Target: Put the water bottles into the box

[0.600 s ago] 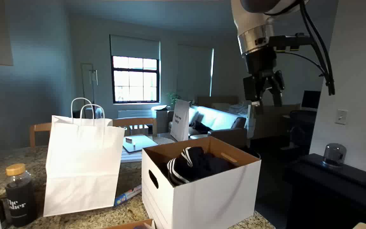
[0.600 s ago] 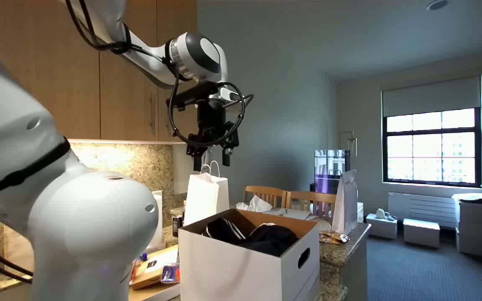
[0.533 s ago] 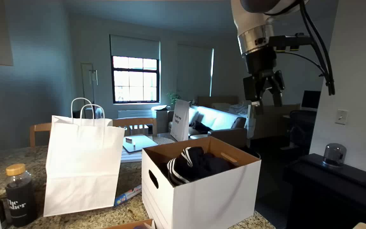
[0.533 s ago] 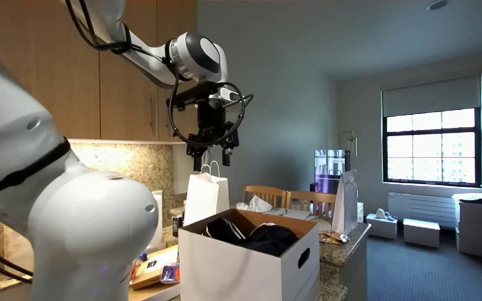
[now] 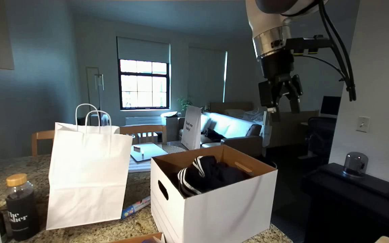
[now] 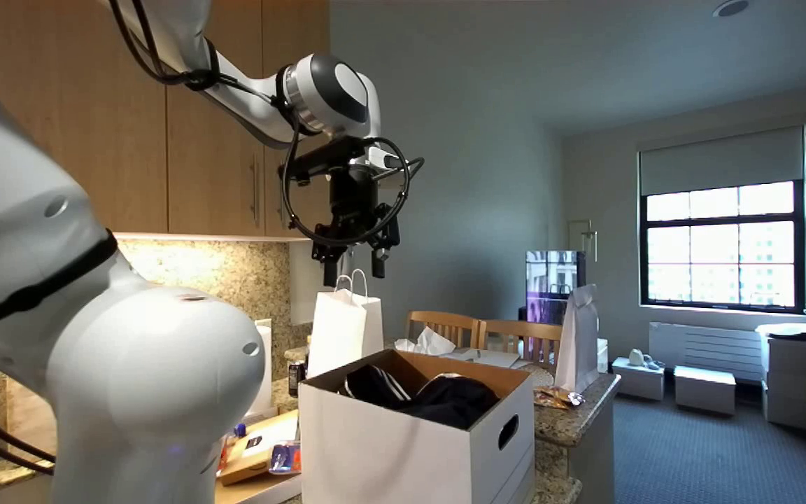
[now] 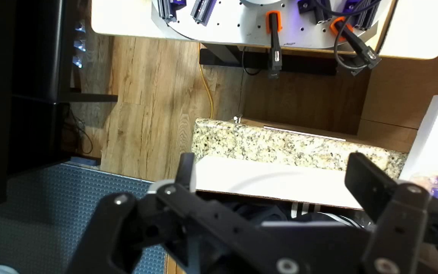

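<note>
Speckled granite bench (image 5: 137, 224) spans the lower left of the frame in an exterior view; a sofa (image 5: 236, 126) and a lit window (image 5: 144, 84) form the background. White box (image 5: 228, 209) stands upright on the bench at lower centre, open at the top, with dark striped cloth (image 5: 208, 175) inside. White paper bag (image 5: 89, 175), handles up, stands left of the box and apart from it. A blue printed tube (image 5: 135, 207) lies between bag and box. A tan-lidded dark jar (image 5: 20, 216) stands at the lower left. Water bottle (image 6: 285, 458), clear and bluish with a reddish end, lies outside the box, in a shallow carton (image 6: 263, 492) at the lower left of the frame in an exterior view; part of it is hidden behind the box wall. Robot arm (image 6: 154, 364) extends from the left edge to upper centre. Jaws point downward, higher than the box rim, and are spread, with fingers (image 7: 369, 184) well apart in the wrist view.
</note>
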### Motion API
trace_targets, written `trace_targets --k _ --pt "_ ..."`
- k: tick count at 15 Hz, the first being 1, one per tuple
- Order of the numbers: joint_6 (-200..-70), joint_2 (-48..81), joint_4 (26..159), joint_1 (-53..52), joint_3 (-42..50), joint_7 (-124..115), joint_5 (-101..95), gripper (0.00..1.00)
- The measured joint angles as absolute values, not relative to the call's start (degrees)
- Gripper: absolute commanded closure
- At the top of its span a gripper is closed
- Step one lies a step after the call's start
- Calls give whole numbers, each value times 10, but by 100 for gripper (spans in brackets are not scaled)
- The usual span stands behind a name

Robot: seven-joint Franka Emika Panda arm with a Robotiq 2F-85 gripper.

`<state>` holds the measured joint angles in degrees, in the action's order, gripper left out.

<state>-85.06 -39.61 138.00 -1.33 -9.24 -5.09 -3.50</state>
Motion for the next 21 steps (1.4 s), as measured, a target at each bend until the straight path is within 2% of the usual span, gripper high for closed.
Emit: trace_targets --k 12,21 --pt "-867 -396 1379 -18 -94 -53 -36 0" --pt "-1051 -379 1372 -48 -172 -187 -26 0"
